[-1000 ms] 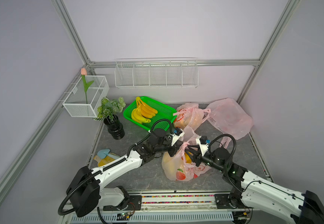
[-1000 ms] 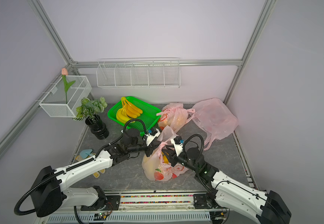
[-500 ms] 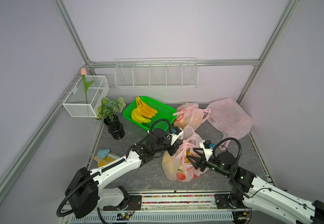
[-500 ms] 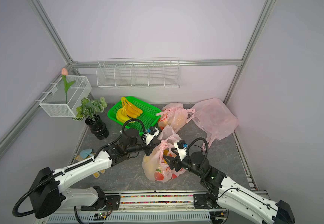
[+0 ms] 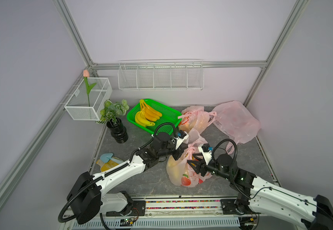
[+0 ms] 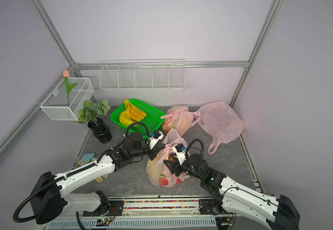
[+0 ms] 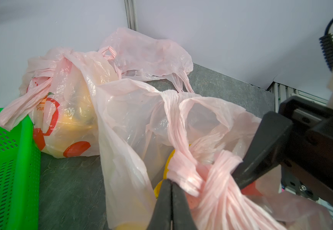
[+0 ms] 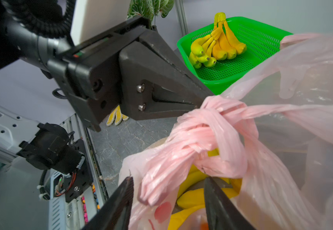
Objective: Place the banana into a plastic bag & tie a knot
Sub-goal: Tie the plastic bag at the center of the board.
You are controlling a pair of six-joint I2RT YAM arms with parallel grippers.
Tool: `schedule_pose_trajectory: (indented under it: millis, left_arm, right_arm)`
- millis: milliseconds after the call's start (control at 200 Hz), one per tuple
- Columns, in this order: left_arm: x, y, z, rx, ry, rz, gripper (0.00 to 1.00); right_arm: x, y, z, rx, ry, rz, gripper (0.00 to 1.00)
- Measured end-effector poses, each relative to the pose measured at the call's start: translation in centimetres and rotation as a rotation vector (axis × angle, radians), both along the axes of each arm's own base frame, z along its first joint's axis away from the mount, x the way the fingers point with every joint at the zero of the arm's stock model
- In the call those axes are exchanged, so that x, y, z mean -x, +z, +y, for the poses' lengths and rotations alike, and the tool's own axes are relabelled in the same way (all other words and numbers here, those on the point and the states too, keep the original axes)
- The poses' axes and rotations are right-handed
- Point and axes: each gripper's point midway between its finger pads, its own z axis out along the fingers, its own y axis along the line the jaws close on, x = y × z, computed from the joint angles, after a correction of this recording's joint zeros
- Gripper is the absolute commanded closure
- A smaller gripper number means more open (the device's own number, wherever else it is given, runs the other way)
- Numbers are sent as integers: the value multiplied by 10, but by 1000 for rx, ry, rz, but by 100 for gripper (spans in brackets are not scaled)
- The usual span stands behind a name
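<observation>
Bag (image 5: 178, 176) sits mid-surface (image 5: 141, 181), toward the front. The banana (image 8: 191, 197) is inside, yellow showing at the mouth and through the plastic. Handles (image 8: 207, 127) are twisted together over the mouth in a loose knot. Left gripper (image 7: 171, 182) comes in from the basket side, fingers pressed together and clamped on a handle strand right at the knot. The strand runs taut away from the tips. Right gripper (image 8: 168, 179) is at the bag's top from the opposite side, fingers apart. The free end of the twisted handles lies between them; can't tell if either finger touches it. Behind: green basket (image 5: 167, 117) holding a bunch (image 5: 145, 117) of bananas. A tied bag (image 5: 196, 121) is just beside it, one handle draped on the basket rim. An empty bag (image 5: 237, 121) lies slumped in the back right corner.
</observation>
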Motion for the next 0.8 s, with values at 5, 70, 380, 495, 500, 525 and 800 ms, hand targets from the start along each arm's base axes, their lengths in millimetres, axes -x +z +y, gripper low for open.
schedule_pose_trajectory:
  millis: [5, 70, 380, 495, 500, 525, 800]
  left_arm:
    - [0, 0, 0, 0, 0, 0, 100]
    - [0, 0, 0, 1, -1, 0, 100]
    - [2, 5, 15, 16, 54, -13, 100]
    - [1, 8, 23, 26, 89, -24, 100]
    - [1, 9, 23, 26, 92, -26, 100]
    - [1, 9, 24, 26, 99, -28, 100]
    - [-6, 9, 33, 24, 168, -41, 100]
  right_arm:
    - [0, 0, 0, 0, 0, -2, 53]
    - [-1, 3, 1, -8, -1, -4, 67]
    - [-12, 9, -23, 57, -122, -41, 93]
    - [-16, 8, -38, 99, -182, -53, 93]
    - [-16, 8, -38, 99, -183, -53, 93]
    - [-17, 7, -41, 108, -193, -55, 93]
    - [-23, -2, -55, 175, -261, -57, 93]
